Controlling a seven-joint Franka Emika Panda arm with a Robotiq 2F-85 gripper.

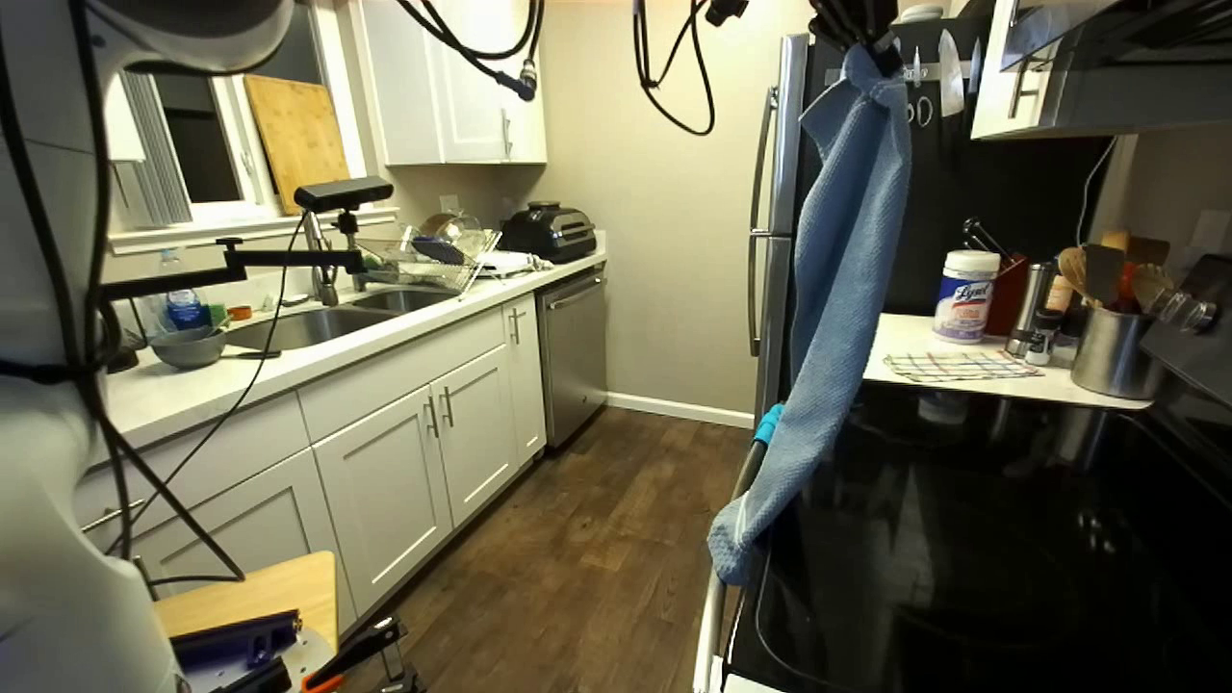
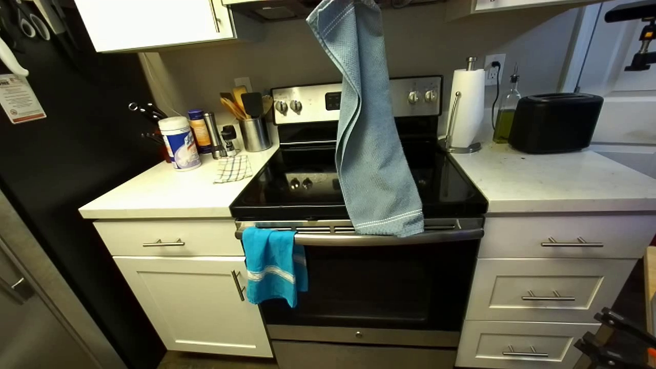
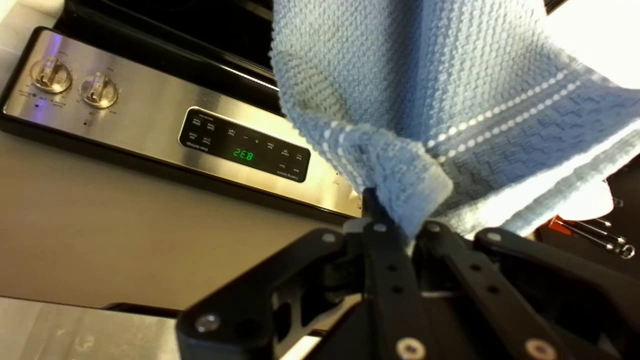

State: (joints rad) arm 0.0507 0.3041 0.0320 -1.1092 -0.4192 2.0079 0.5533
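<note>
Kitchen, white panelled cabinets (image 1: 380,481). Black glass-topped stove (image 1: 962,539) beneath the black metal gripper (image 3: 406,227); white cylindrical canister (image 1: 965,300) reading "Lysol" lower, off to its side. Light-blue textured cloth towel (image 2: 369,133), paired white stitch lines near hem, hangs below, bunched top clenched in the jaws. Gripper high, aimed down.
</note>
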